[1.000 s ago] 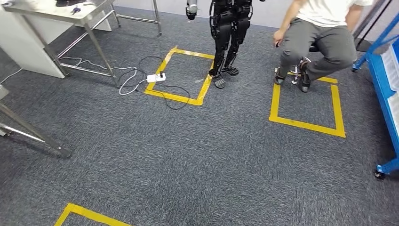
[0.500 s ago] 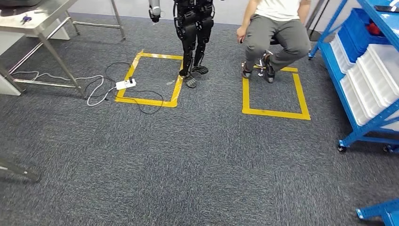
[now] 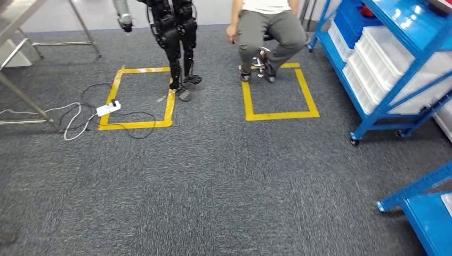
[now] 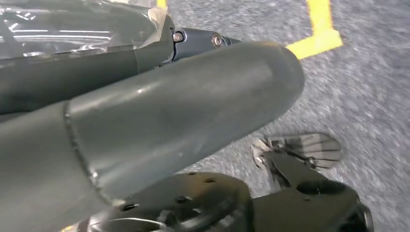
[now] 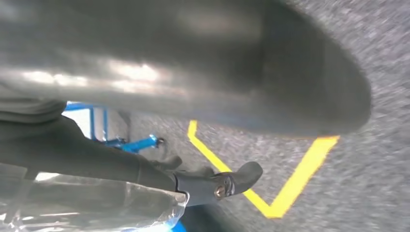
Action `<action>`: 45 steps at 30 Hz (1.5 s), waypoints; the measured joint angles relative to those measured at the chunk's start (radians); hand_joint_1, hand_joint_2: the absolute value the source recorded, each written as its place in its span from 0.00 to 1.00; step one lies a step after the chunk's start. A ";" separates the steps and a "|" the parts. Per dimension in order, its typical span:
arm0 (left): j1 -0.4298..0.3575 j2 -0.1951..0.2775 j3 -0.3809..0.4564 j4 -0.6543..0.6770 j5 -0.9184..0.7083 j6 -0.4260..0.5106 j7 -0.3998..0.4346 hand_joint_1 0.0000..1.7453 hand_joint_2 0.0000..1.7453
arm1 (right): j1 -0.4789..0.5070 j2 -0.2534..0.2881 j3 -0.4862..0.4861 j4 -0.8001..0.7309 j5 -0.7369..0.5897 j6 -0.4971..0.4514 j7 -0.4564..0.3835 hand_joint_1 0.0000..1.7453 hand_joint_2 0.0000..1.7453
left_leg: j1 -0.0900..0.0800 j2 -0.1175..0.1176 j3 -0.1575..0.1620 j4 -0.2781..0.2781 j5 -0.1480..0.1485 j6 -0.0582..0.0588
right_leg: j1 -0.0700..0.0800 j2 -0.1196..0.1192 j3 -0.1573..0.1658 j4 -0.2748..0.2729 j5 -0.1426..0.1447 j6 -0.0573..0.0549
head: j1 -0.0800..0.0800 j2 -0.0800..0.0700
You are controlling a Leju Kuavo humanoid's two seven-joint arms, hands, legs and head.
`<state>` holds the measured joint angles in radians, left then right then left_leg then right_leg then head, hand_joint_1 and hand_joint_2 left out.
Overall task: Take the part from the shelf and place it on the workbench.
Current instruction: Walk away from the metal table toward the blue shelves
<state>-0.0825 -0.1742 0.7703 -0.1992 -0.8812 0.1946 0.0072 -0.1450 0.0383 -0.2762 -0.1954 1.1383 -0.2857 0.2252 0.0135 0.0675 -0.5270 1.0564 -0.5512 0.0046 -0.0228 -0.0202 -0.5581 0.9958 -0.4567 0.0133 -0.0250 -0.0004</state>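
Shelf: the blue shelf [image 3: 397,24] stands at the right edge of my head view, running away from me, with white bins [image 3: 384,53] stacked along its tiers.
Part: I can't pick the part out from here. By my guess it sits in one of those bins, so it is forward and to the right of the robot, well apart from both arms.
Left robot hand: the left robot hand [image 4: 145,121] hangs over the carpet. Thumb and a dark finger are stretched out straight, with nothing between them.
Right robot hand: the right robot hand [image 5: 193,63] is blurred. One dark finger reaches out and I see nothing in it, so I read it as empty and spread.
Nearer arm: the right, I judge. Its wrist view catches a blue foot of the shelf [image 5: 140,142] across the carpet.
Long axis: the shelf's long side runs front to back along my right, so I'll need to turn right to face the bins square on.
Floor: a yellow tape square [image 3: 280,114] lies left of the shelf, farther off than its near end. I take it for my standing mark.
In the way: a person [image 3: 269,32] sits at the far edge of that square, and another robot [image 3: 176,37] stands further left.
Desk: the steel desk [image 3: 10,13] is at the far left corner, on the opposite side from the shelf.
Progress: only the approach so far, with nothing picked up.
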 joint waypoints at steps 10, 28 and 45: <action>0.005 0.002 0.000 0.000 0.001 -0.004 0.001 0.00 0.00 | -0.002 0.001 0.000 0.000 0.002 0.006 -0.001 0.00 0.00 | 0.008 -0.133 -0.019 -0.024 0.059 0.011 | 0.015 0.128 0.001 0.006 0.002 -0.008 | -0.004 0.000; 0.001 0.004 0.000 0.000 -0.001 -0.006 0.003 0.00 0.00 | 0.004 0.007 -0.014 0.000 -0.002 0.010 -0.005 0.00 0.00 | -0.009 0.060 0.008 -0.056 0.056 0.014 | 0.006 -0.037 -0.001 0.001 -0.007 0.025 | 0.003 0.000; 0.001 0.010 0.001 -0.001 0.001 -0.011 -0.030 0.00 0.00 | 0.009 0.011 -0.017 0.000 -0.001 0.009 -0.011 0.00 0.00 | 0.000 -0.101 -0.017 -0.050 0.077 0.037 | 0.007 0.114 -0.027 0.021 -0.002 0.026 | -0.002 0.000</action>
<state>-0.0811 -0.1646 0.7710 -0.1999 -0.8804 0.1836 -0.0225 -0.1358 0.0489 -0.2931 -0.1951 1.1377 -0.2770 0.2144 0.0138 -0.0335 -0.5442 1.0061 -0.4741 0.0416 -0.0156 0.0942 -0.5853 1.0164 -0.4588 0.0388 -0.0268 -0.0004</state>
